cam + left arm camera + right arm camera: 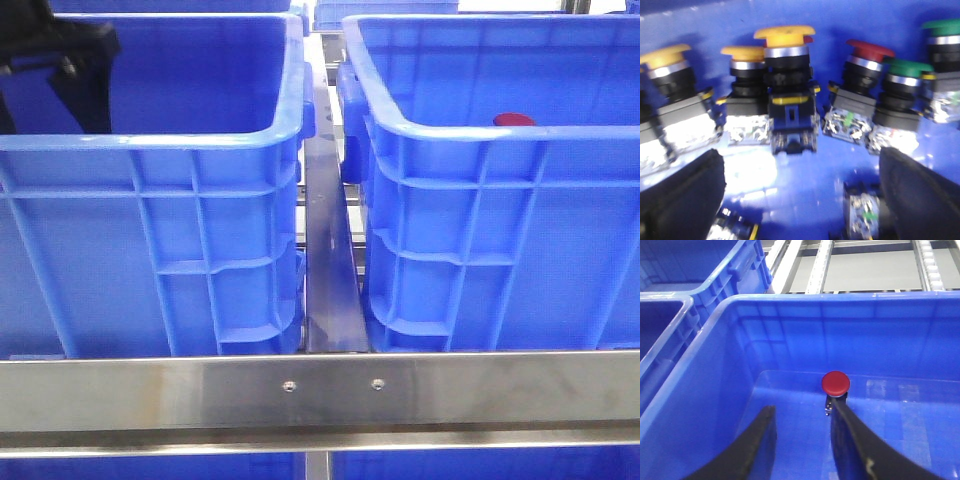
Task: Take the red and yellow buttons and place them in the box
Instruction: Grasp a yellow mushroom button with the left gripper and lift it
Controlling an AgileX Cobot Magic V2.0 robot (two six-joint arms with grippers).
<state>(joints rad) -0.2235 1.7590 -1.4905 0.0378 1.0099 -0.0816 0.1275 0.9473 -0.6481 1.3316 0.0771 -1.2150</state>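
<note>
In the left wrist view, several push buttons stand on the floor of the left blue crate (150, 160). There are three yellow-capped buttons (784, 35), (742, 52), (665, 54), a red-capped one (870, 50) and green-capped ones (910, 67). My left gripper (800, 200) is open and empty just above the floor in front of them, its black fingers (680, 200) wide apart. My right gripper (802, 410) is open and empty, facing down into the right blue crate (715, 370). A red button (835, 383) stands there. It also shows in the front view (514, 120).
Part of my left arm (60, 60) reaches down into the left crate. A metal rail (330, 250) runs between the two crates and a steel bar (320, 392) crosses in front. More loose button parts (865, 215) lie near the left fingers. Another blue crate (700, 265) stands behind.
</note>
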